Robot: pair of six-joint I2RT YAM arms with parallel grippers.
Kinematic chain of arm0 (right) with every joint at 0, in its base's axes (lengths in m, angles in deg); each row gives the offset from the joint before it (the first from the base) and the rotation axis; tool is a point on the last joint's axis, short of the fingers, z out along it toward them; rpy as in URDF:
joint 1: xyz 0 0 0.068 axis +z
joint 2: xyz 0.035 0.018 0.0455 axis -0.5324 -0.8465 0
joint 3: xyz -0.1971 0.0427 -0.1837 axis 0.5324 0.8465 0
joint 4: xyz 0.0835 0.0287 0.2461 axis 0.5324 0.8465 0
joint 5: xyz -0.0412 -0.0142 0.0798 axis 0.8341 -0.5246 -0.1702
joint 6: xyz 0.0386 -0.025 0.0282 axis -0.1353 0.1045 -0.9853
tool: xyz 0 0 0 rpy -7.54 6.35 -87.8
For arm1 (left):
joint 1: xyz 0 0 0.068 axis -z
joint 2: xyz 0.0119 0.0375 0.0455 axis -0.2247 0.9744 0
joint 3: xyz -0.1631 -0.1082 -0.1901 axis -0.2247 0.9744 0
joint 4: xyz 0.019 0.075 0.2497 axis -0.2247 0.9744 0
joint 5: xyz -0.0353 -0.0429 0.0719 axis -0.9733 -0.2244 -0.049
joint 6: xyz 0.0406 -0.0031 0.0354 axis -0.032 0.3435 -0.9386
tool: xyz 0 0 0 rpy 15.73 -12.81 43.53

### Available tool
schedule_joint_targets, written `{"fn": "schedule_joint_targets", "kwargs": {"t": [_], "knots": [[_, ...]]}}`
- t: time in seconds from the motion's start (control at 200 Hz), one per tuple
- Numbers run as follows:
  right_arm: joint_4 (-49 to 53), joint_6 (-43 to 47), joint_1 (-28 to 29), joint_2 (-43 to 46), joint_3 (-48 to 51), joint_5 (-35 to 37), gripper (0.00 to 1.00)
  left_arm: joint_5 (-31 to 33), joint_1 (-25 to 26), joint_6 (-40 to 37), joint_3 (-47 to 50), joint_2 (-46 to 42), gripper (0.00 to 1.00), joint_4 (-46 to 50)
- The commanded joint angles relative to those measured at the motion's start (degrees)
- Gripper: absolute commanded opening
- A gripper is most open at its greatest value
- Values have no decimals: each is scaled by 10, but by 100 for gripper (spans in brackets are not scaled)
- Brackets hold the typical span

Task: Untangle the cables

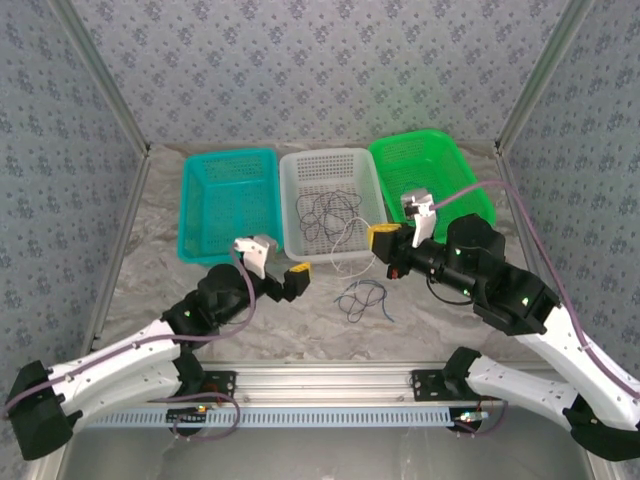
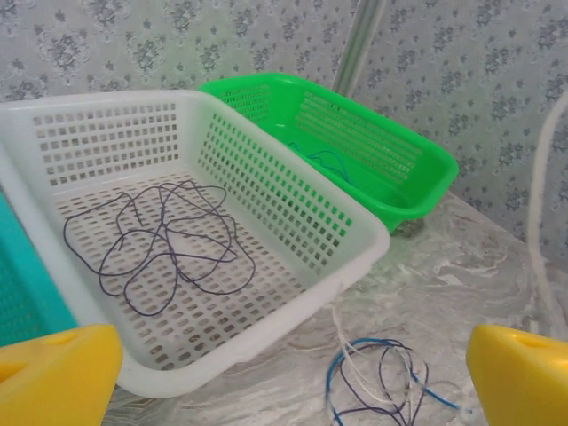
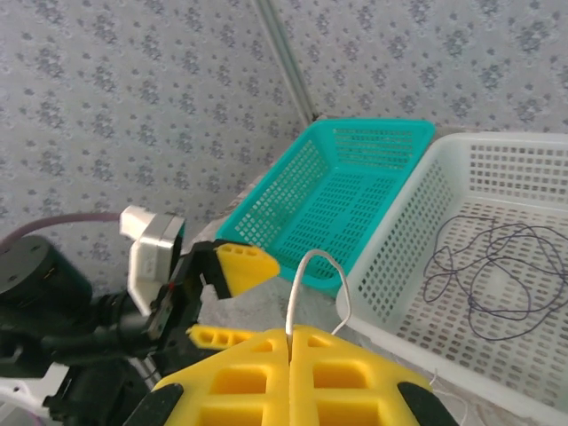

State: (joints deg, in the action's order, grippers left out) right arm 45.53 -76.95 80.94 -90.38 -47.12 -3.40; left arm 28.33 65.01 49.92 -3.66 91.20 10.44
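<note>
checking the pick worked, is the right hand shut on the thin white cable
Yes, the right hand has its yellow fingers pressed together, the thin white cable looping out between them.

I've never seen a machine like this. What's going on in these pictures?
It is a robot: two white-and-black arms at a marbled table. One picture looks down from above; the others come from cameras on its wrists. The yellow blocks are fingers. The left gripper is open and empty. The right gripper is shut on a thin white wire. Behind stand a teal plastic basket, a white basket and a green basket. A tangle of thin blue, dark and white wires lies on the table.
</note>
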Motion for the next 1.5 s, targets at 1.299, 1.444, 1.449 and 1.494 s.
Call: {"fn": "schedule_joint_targets", "kwargs": {"t": [1.299,1.444,1.449,1.494], "knots": [[1,-7,-2,24,71,-11,4,-277,-34,46,-193,231,8,-73],[39,-38,-3,26,116,50,54,-282,-33,49,-202,206,0,-45],[40,-39,-3,26,118,53,56,-283,-33,50,-202,206,0,-45],[45,-45,-4,30,133,73,67,-286,-33,55,-199,200,0,-42]]}}
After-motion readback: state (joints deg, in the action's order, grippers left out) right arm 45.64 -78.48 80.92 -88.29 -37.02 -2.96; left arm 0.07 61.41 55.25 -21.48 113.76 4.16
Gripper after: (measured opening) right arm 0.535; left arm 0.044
